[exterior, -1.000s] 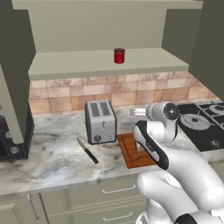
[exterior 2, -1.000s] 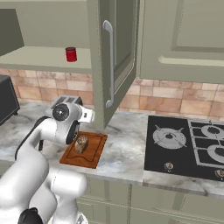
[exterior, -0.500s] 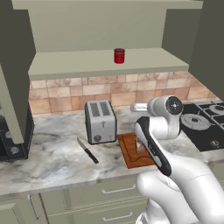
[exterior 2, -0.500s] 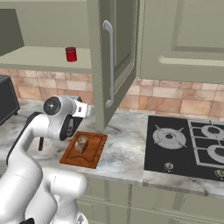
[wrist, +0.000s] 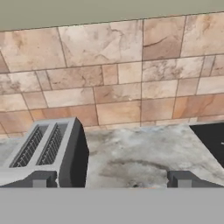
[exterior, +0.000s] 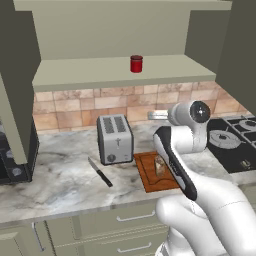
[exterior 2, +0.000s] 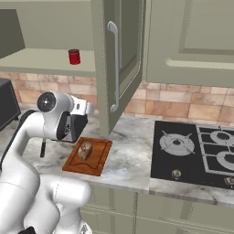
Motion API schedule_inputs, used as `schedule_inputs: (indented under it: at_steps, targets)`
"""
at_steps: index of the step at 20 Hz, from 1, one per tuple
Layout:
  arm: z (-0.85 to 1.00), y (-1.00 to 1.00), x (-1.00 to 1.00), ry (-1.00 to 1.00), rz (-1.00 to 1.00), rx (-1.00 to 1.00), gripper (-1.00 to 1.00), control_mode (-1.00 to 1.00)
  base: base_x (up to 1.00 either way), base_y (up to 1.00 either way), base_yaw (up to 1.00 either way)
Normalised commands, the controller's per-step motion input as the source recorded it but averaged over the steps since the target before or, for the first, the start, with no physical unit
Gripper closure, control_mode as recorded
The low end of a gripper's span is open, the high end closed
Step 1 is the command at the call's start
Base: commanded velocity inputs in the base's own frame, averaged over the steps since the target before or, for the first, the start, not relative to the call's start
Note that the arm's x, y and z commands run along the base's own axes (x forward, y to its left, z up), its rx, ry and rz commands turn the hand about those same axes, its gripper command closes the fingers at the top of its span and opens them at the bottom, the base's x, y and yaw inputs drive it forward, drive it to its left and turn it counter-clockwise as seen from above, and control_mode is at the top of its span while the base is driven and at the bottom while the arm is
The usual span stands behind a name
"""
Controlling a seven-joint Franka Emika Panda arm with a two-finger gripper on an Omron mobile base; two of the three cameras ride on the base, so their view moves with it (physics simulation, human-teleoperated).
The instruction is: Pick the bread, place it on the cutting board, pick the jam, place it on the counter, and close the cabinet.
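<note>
The bread (exterior: 160,165) (exterior 2: 84,150) lies on the reddish-brown cutting board (exterior: 150,181) (exterior 2: 98,161), on the counter (exterior: 60,185) (exterior 2: 128,153) right of the toaster. The red jam (exterior: 136,63) (exterior 2: 74,56) stands on the shelf inside the cabinet (exterior: 125,72), whose doors (exterior 2: 116,68) hang open. My gripper (exterior: 154,115) (exterior 2: 88,109) (wrist: 111,181) hovers above the board's far end, well below the jam. It points level at the tiled wall, open and empty.
A silver toaster (exterior: 115,138) (wrist: 43,148) stands left of the board, with a black-handled knife (exterior: 100,172) in front of it. A black appliance (exterior: 15,160) sits at the far left. The black stovetop (exterior 2: 201,151) (exterior: 235,145) lies to the right. The open cabinet door overhangs the counter beside my arm.
My hand has risen a little above the board and stayed open. The bread rests on the board as before.
</note>
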Motion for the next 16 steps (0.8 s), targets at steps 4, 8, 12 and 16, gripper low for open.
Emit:
schedule_inputs:
  at_steps: [4, 8, 12, 16]
  targets:
    - [0.29, 0.21, -0.03, 0.0, 0.0, -0.04, -1.0, -1.0, 0.0, 0.0, 0.0]
    - [0.29, 0.23, -0.04, 0.0, 0.0, -0.04, -1.0, -1.0, 0.0, 0.0, 0.0]
    - [0.25, 0.14, 0.0, 0.01, 0.0, -0.01, -1.0, -1.0, 0.0, 0.0, 0.0]
    - [0.28, 0.07, 0.0, 0.03, 0.0, 0.0, -1.0, -1.0, 0.0, 0.0, 0.0]
